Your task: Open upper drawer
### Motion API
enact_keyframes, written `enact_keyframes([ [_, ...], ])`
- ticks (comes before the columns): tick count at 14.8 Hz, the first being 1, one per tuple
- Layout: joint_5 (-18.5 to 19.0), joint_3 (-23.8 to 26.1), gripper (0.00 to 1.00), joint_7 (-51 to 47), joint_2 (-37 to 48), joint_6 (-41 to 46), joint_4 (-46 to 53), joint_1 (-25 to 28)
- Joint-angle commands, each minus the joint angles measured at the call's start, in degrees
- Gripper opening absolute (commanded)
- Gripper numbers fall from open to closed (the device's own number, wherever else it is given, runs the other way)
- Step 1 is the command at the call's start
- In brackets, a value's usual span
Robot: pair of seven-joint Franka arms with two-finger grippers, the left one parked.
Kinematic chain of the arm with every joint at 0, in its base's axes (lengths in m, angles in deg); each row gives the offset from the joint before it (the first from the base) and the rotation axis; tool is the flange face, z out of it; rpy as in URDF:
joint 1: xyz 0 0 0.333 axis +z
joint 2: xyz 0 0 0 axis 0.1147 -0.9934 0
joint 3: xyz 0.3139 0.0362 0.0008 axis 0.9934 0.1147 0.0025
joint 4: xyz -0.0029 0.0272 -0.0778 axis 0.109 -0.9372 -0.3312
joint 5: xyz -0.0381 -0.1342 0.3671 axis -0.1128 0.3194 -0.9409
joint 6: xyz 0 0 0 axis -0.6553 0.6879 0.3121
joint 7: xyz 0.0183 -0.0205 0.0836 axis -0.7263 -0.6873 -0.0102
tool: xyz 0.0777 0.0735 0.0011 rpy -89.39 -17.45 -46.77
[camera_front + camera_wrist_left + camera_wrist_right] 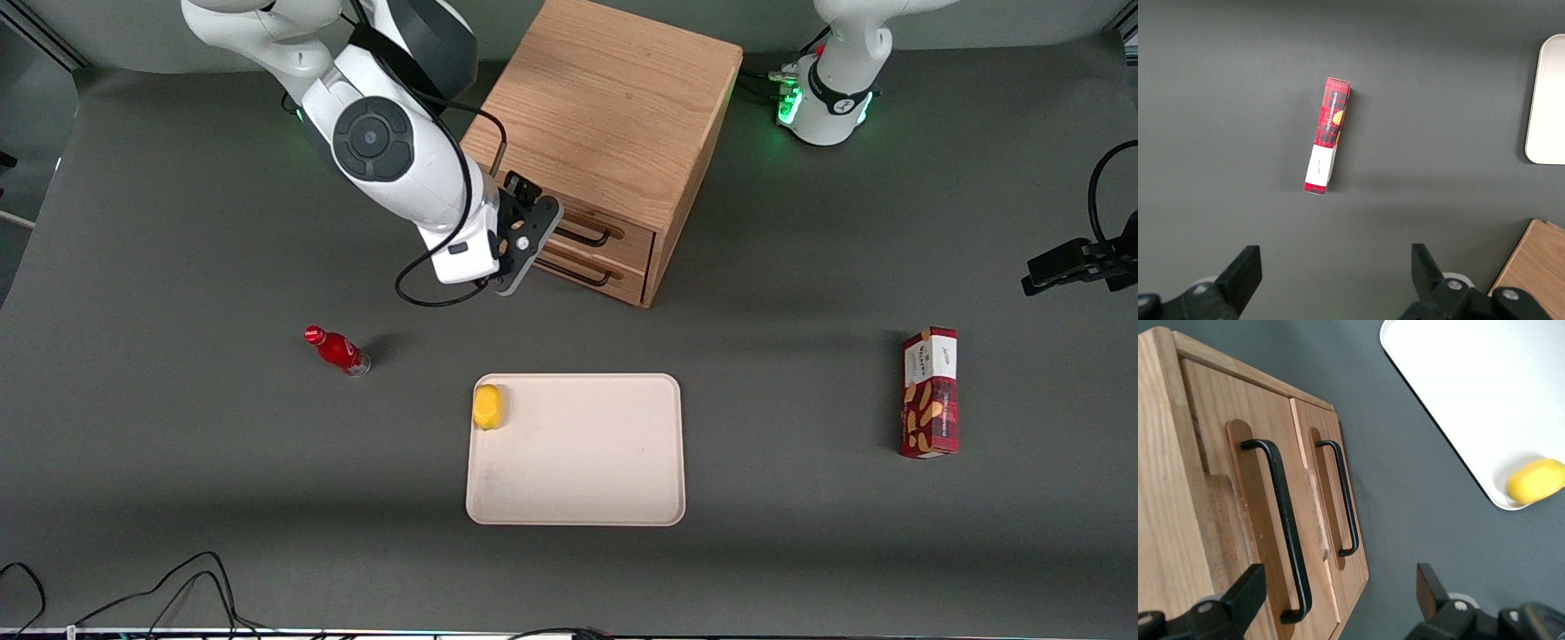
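From the front view, you have the tool (524, 238) hanging just in front of the small oak cabinet (613, 116), at the end of the drawer fronts that lies toward the working arm. The upper drawer (613, 233) looks flush with the cabinet face, so nothing has been pulled out yet. Its black handle (587, 236) is partly covered by the tool; I judge you are lined up for the approach, not yet gripping. The lower drawer (597, 274) sits directly beneath it with a matching handle. Nearer the camera on the counter (178, 489) lie a pale tray (578, 480) with a yellow fruit (487, 406) in one corner, a red bottle (338, 350) toward the working arm's end, and a red snack box (930, 391) toward the parked arm's end.

The left wrist view adds only that box lying flat on the bare counter, with an edge of the tray and a corner of the cabinet.

In the right wrist view your tool stands open: the two fingertips (1248, 593) are spread wide with nothing between them. One fingertip sits close to the end of the upper drawer's handle, apparently without touching it. Both drawers are fully shut here too. What remains is everything: closing around that handle, and drawing the drawer outward
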Motion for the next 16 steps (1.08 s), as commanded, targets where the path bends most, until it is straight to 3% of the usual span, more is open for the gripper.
enact_keyframes([
  [1,1.01,0.07,1.0,1.03,-1.31,-1.18,0.99,0.81],
  [16,2.07,0.16,1.0,0.95,-1.75,-7.51,-5.51,2.57],
])
